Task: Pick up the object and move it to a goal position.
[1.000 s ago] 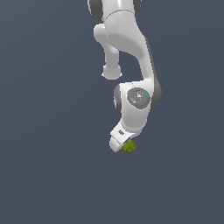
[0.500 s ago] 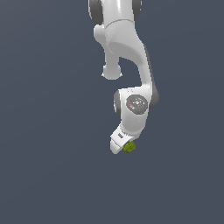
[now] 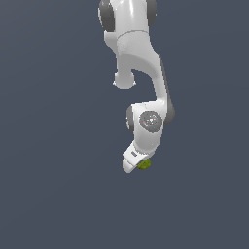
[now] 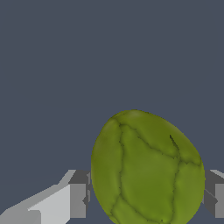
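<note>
Wrist view, nearest first: the olive-green object (image 4: 148, 168) lies in the space between the two jaws of the gripper (image 4: 146, 197), a lumpy rounded blob with dark creases across its skin. One grey fingertip (image 4: 78, 194) stands off its flank on one side and the other fingertip (image 4: 215, 192) stands on the opposite side, so the jaws are open around the object and do not hold it yet. Behind it lies only flat dark grey-blue ground. Exterior view, farther off: the white arm (image 3: 138, 73) hangs down from the top of the frame, and the object (image 3: 144, 164) shows as a small green lump at the tip of the gripper (image 3: 137, 163), on the exterior view's right of the white hand.
</note>
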`<state>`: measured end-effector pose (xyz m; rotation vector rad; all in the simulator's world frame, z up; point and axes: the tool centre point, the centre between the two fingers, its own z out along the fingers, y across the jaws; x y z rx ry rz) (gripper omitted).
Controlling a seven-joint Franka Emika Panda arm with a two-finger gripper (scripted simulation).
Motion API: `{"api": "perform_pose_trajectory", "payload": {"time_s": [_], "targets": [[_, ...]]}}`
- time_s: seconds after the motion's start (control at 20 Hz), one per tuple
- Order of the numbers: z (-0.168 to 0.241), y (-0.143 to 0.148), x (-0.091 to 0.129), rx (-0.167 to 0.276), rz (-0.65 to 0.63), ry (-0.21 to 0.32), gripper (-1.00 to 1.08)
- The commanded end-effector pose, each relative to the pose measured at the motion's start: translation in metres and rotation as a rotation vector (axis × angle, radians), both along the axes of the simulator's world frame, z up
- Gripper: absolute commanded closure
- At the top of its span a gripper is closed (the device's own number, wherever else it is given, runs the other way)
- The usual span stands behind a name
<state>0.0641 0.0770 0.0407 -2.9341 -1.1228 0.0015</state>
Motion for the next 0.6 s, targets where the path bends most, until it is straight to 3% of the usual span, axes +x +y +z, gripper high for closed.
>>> {"api": "perform_pose_trajectory", "payload": {"time_s": [0.0, 0.55], "targets": [[0.0002, 0.0004, 0.0004, 0.000, 0.000, -0.001, 1.08], [0.0009, -0.0003, -0.0008, 0.000, -0.001, 0.000, 1.08]]}}
